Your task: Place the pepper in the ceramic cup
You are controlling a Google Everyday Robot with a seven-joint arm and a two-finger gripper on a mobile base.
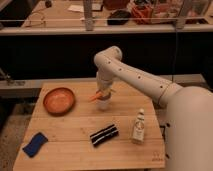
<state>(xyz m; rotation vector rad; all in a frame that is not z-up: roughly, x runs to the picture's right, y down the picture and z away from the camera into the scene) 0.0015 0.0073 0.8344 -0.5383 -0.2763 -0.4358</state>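
Directly beneath the gripper (103, 94), the ceramic cup (103, 104) is standing on the wooden table (75, 130). Its fingers are releasing the pepper (95, 96), which is pointing left toward the orange bowl (59, 100), just above the cup's rim.

End effector (103, 92): mostly masked by the arm's own wrist, directly over the ceramic cup (103, 104). Cup's rim and upper wall hidden behind it; only the lower body shows. Pepper (95, 96): only the pointed orange end pokes out leftward; the rest is covered. White bottle (138, 128): label print too small to read. Arm's base cut off at right and bottom edges. Worktop (70, 150): front edge cropped.
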